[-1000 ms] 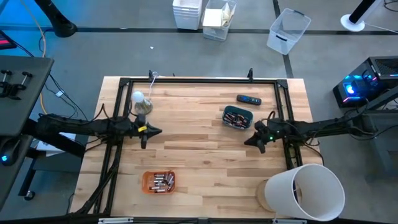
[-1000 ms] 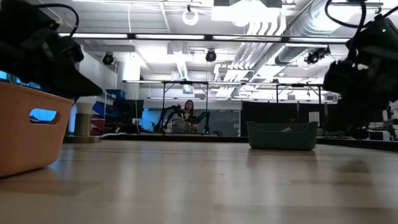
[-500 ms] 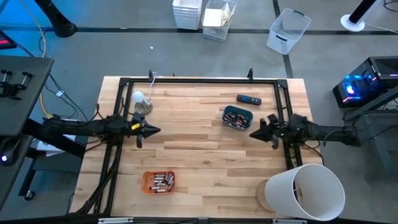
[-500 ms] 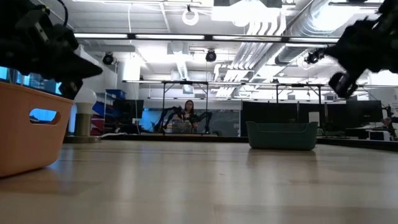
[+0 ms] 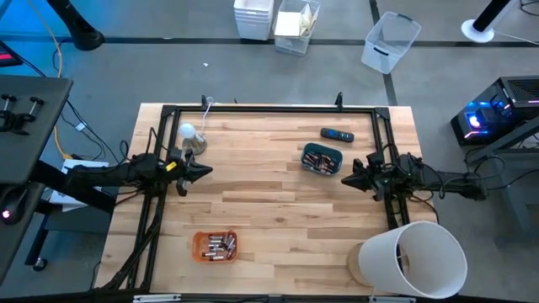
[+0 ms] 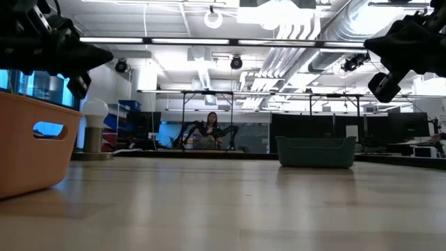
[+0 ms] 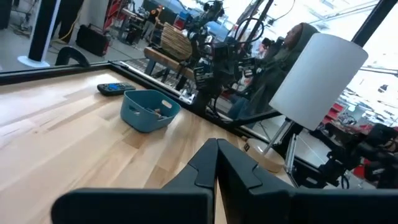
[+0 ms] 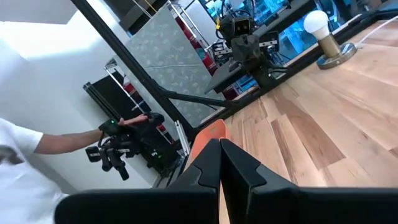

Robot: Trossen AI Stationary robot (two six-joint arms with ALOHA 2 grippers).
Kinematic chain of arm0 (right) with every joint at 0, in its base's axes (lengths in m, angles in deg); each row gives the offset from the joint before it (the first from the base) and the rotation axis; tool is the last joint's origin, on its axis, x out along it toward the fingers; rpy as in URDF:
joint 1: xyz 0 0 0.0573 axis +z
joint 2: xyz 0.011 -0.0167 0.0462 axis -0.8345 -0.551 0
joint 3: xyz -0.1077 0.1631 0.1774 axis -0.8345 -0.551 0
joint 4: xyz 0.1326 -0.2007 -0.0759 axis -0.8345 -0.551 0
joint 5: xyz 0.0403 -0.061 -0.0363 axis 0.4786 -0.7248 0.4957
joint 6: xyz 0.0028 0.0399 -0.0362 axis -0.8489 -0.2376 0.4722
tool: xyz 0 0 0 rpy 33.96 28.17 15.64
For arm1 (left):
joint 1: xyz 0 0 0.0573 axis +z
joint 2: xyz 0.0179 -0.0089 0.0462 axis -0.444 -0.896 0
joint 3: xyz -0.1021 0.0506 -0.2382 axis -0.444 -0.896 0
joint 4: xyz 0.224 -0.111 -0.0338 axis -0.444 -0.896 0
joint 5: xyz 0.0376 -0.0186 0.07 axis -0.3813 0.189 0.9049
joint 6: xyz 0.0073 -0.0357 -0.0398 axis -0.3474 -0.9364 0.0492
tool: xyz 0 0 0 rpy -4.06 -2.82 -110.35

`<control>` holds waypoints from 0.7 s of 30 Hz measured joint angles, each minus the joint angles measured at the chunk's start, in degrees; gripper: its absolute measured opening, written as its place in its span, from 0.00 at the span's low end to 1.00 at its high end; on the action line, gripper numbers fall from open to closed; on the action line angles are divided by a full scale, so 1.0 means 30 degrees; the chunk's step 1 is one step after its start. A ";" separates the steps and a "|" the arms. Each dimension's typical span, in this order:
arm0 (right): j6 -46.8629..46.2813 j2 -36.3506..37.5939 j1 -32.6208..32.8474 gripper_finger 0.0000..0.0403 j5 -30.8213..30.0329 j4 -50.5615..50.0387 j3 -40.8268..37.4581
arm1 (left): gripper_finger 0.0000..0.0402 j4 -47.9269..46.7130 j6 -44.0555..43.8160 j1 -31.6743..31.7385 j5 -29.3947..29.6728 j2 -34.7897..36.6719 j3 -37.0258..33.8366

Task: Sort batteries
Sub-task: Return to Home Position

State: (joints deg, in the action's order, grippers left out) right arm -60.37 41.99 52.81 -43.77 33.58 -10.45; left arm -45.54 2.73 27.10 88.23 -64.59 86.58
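The batteries lie in two bins: several in an orange bin (image 5: 216,246) near the table's near edge and several in a teal bin (image 5: 321,158) toward the far right. The low view shows the orange bin (image 6: 28,146) at left and the teal bin (image 6: 315,151) farther off. My left gripper (image 5: 202,171) hovers shut over the table's left side, pointing right; its wrist view shows the closed fingertips (image 7: 216,155). My right gripper (image 5: 345,179) hovers shut at the right side, just near of the teal bin, pointing left, fingertips (image 8: 220,158) together. Neither holds anything.
A dark remote-like bar (image 5: 337,135) lies beyond the teal bin. A small lamp with a white bulb (image 5: 189,136) stands at the far left. A large white cylinder (image 5: 413,261) sits at the near right corner. A person's hand (image 8: 124,134) shows beyond the table.
Both arms have drawn back and risen: the left gripper toward the table's left edge, the right toward the right edge. The right gripper has tipped from slanting down to nearly level. Both bins stay put.
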 joint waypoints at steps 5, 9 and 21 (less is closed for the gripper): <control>0.0000 -0.0174 0.0000 0.00 -0.0005 -0.0351 0.0000 | 0.00 0.0007 0.0000 -0.0003 0.0044 -0.0011 0.0000; 0.0000 -0.0174 0.0000 0.00 -0.0005 -0.0556 0.0000 | 0.00 0.0015 0.0000 -0.0003 0.0066 -0.0101 0.0000; 0.0000 -0.0180 0.0000 0.00 -0.0013 -0.0548 -0.0007 | 0.00 0.0015 0.0000 -0.0003 0.0087 -0.0113 0.0000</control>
State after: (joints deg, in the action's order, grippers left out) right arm -60.37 41.45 52.81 -43.81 31.94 -10.47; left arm -45.49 2.73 27.09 88.49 -64.93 86.58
